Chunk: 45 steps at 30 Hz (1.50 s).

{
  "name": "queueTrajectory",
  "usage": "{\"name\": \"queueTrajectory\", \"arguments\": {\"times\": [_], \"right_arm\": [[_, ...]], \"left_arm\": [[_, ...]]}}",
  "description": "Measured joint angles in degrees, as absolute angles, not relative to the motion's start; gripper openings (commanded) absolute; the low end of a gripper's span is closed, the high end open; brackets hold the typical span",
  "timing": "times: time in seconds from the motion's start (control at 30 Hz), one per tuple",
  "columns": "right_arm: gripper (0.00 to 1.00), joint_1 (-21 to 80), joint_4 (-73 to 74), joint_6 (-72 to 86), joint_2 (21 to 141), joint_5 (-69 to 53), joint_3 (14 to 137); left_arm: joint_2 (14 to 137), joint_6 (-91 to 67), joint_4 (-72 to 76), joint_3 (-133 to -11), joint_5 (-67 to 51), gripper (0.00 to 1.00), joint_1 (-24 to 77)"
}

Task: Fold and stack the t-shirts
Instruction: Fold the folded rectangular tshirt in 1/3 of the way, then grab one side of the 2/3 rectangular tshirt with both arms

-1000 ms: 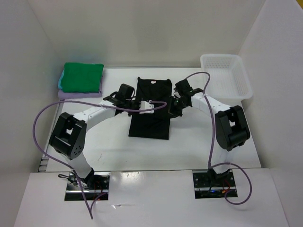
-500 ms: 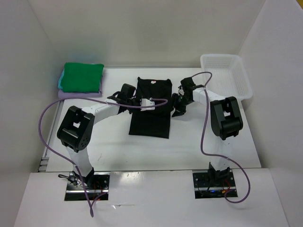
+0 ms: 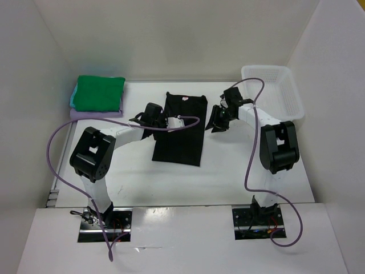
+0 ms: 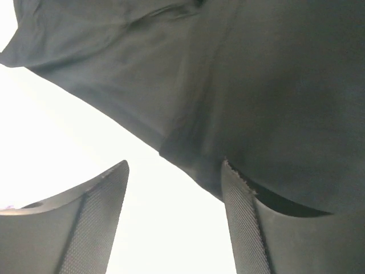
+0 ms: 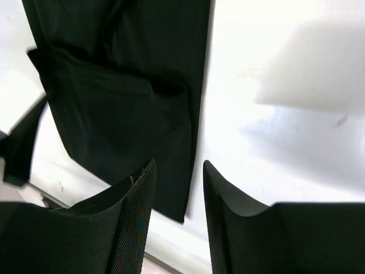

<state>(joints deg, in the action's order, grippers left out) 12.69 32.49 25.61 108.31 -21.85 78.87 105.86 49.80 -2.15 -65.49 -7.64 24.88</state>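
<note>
**Item 1, black t-shirt** (image 3: 179, 128): folded into a long narrow strip. It lies flat on the bench (image 3: 239, 165) between the two arms, with the collar end away from their bases.

**Item 2, stack, far left corner of the bench:** green t-shirt (image 3: 101, 94) on top. The turquoise t-shirt (image 3: 72, 100) shows only as a sliver at its left edge. The lavender t-shirt (image 3: 94, 114) is at the bottom.

**Item 3, white bin** (image 3: 274, 94): far right corner.

**Left jaws:** at the strip's left edge, spread wide. Bare bench shows between the fingers (image 4: 85, 222), and the other finger sits against the cloth's hem. They pinch nothing.

**Right jaws:** just beside the strip's right edge, parted. Nothing is gripped between the fingers (image 5: 131, 222).
</note>
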Motion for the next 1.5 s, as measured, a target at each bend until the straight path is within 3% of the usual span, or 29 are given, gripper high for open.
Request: {"name": "queueTrajectory", "arguments": {"times": [0.23,0.27,0.47,0.6,0.8,1.0,1.23,1.3,1.4,1.5], "right_arm": [[0.66,17.0,33.1,25.8,99.9,-18.6,68.5],[0.69,18.6,33.3,26.1,98.6,-18.0,66.8],[0.71,23.6,32.4,31.4,95.7,-19.4,59.4],[0.72,23.8,32.2,35.3,95.9,-19.6,56.5],[0.72,26.1,29.5,38.6,96.2,-20.5,56.5],[0.72,26.6,26.0,41.4,97.4,-21.1,55.3],[0.72,28.3,24.9,43.0,99.3,-22.7,55.0],[0.72,28.8,24.9,43.2,99.3,-22.9,54.9],[0.72,29.0,24.7,43.9,99.3,-23.6,54.3],[0.66,29.0,23.9,44.6,99.3,-24.9,53.5]], "left_arm": [[104.9,52.4,-8.9,-70.3,-5.5,0.78,23.6],[103.4,55.8,-12.0,-70.5,-7.3,0.84,23.2],[89.1,73.5,-29.1,-60.2,-12.1,0.97,27.0],[89.7,76.8,-33.7,-54.0,-12.5,0.97,32.9],[91.8,77.6,-34.5,-52.5,-11.7,0.94,33.3],[94.2,75.1,-32.4,-54.5,-9.7,0.67,33.4],[95.6,73.7,-25.9,-55.1,-7.0,0.61,33.7],[95.9,73.2,-24.8,-55.1,-6.8,0.45,33.7],[96.6,72.9,-23.0,-55.0,-6.5,0.29,33.9],[97.1,72.1,-21.8,-54.9,-6.5,0.16,34.2]]}}
